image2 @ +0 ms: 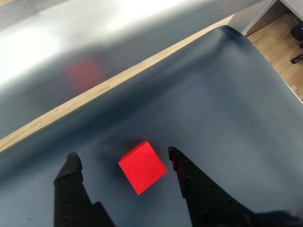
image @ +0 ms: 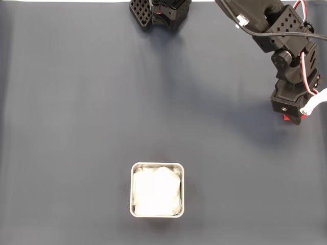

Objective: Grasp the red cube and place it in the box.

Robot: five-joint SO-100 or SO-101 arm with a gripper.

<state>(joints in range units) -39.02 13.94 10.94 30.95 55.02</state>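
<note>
One arm (image: pixel 286 56) enters the fixed view from the top edge and reaches down the right side. The gripper (image: pixel 292 118) hangs near the right edge, its jaws hidden under the black wrist housing. A sliver of the cube (image: pixel 293 120) shows red beneath that housing; the rest is covered. The box (image: pixel 157 190) stands low in the centre, well apart from the gripper, with bare dark mat (image: pixel 76 117) between them and on all its sides. The arm's base (image: pixel 159 12) is cut off by the top edge.

In the wrist view, the gripper (image2: pixel 123 158) is spread wide and released. The cube (image2: pixel 142 167) rests on the mat (image2: pixel 227 94) between the two fingers, touching neither. The mat's far edge runs diagonally just beyond the cube. The surface past that edge is blurred.
</note>
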